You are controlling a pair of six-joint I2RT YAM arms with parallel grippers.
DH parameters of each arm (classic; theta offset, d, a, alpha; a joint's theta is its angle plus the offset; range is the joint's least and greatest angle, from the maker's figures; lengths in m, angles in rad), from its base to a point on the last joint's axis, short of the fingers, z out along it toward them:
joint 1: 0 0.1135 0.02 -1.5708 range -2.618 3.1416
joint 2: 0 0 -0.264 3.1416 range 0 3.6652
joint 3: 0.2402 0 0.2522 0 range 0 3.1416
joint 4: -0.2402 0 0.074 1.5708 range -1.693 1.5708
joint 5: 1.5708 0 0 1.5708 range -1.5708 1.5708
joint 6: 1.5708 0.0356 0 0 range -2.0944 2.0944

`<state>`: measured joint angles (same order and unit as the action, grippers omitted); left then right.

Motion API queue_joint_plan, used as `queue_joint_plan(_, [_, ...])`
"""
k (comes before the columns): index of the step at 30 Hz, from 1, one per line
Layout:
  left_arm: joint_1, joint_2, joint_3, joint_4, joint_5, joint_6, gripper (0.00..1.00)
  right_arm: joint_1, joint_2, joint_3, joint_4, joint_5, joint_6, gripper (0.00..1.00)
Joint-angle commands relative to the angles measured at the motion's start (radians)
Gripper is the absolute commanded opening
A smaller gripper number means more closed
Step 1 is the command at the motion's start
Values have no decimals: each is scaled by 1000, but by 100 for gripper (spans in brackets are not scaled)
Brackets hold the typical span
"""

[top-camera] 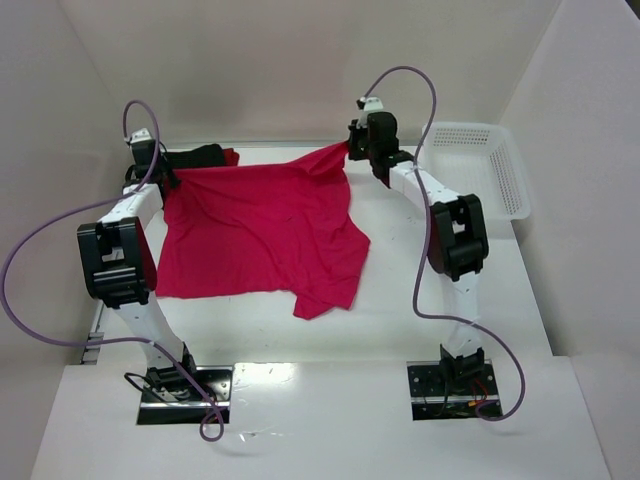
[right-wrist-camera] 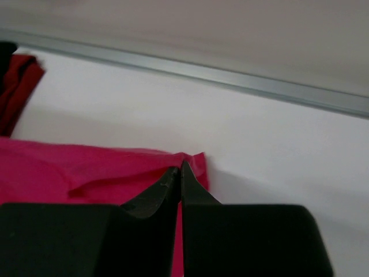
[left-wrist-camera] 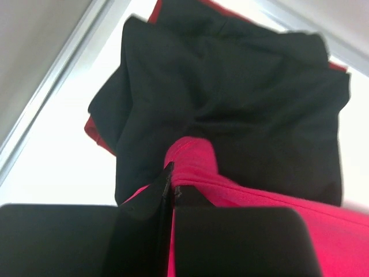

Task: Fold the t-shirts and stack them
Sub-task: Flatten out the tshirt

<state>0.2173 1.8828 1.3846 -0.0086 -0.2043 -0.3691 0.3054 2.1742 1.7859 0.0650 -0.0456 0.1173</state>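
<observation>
The crimson-pink t-shirt (top-camera: 260,230) lies spread over the middle of the table, its far edge lifted at two corners. My left gripper (top-camera: 165,178) is shut on the far left corner; the pink cloth (left-wrist-camera: 242,190) bunches over its closed fingertips (left-wrist-camera: 171,173). My right gripper (top-camera: 350,152) pinches the far right corner (right-wrist-camera: 193,164), jaws almost touching with cloth between them (right-wrist-camera: 180,167). A folded black t-shirt (top-camera: 195,157) (left-wrist-camera: 230,92) sits at the back left, just beyond the left gripper. A darker red t-shirt (top-camera: 230,156) (left-wrist-camera: 95,133) (right-wrist-camera: 17,86) peeks out beneath it.
A white perforated basket (top-camera: 510,175) stands at the back right, beside the right arm. A metal rail (right-wrist-camera: 230,78) runs along the table's far edge against the back wall. White walls enclose the table on three sides.
</observation>
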Motion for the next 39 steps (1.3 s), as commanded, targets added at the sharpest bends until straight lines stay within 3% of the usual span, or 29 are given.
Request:
queue_joint_plan(1, [13,-54,-29,16,2,1,0,92,-28,-17,-42,-166,-7,6])
queue_joint_plan(5, [13,-65,-38,7,2,1,0,199,-130,-205,-42,-149,27,6])
queue_joint_plan(7, [13,-74,-47,7,-9,1,0,268,-250,-405,-11,-128,68,6])
queue_joint_plan(11, [13,-74,-47,7,0,-8,0,320,-306,-519,-2,-59,81,15])
queue_joint_plan(13, [13,-74,-47,7,11,-8,0,320,-318,-519,-11,18,81,31])
queue_joint_plan(14, [13,-74,-47,7,11,-8,0,311,-318,-519,-20,77,58,55])
queue_joint_plan(16, [13,-74,-47,7,20,-8,0,290,-350,-519,-21,102,58,67])
queue_joint_plan(18, [13,-74,-47,7,29,-8,0,192,-366,-485,12,70,67,88])
queue_joint_plan(19, [13,-83,-47,7,29,-8,0,161,-366,-485,12,70,80,88])
queue_joint_plan(20, [13,-83,-47,7,29,-8,0,135,-366,-458,12,58,90,100])
queue_joint_plan(27, [13,-83,-38,16,40,13,0,43,-217,-268,-28,89,-4,100])
queue_joint_plan(33, [13,-74,-29,16,40,24,0,20,-143,-224,-28,-100,126,85])
queue_joint_plan(39, [13,-74,-29,16,49,24,0,20,-70,-170,-83,-171,202,82])
